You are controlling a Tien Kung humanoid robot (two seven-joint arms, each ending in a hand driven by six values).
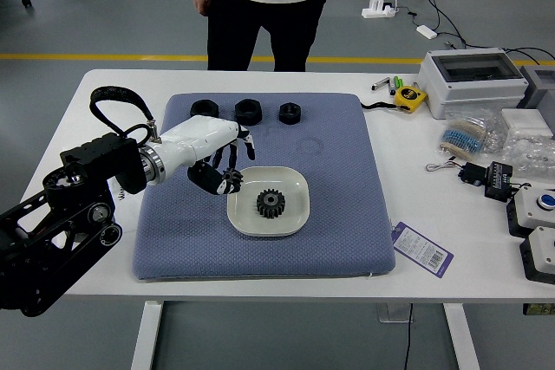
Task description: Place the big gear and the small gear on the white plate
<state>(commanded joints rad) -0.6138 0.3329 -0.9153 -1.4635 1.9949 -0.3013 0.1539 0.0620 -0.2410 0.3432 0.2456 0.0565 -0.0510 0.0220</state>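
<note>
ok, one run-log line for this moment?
left hand: holds gear at white plate's far-left corner | on plate: other gear | right hand: not in view | task: unfinished

Bright, even light, mostly clear focus

Soft light is spreading over the white table (477, 253), whose pale surface is nearly washing out. Shadows are falling faintly, giving no clear direction. The clear plastic bags (525, 155) are catching small glints, and the black left arm (65, 253) is swallowing detail between highlights. The purple-edged tag (422, 249) is showing print too small to read
</note>
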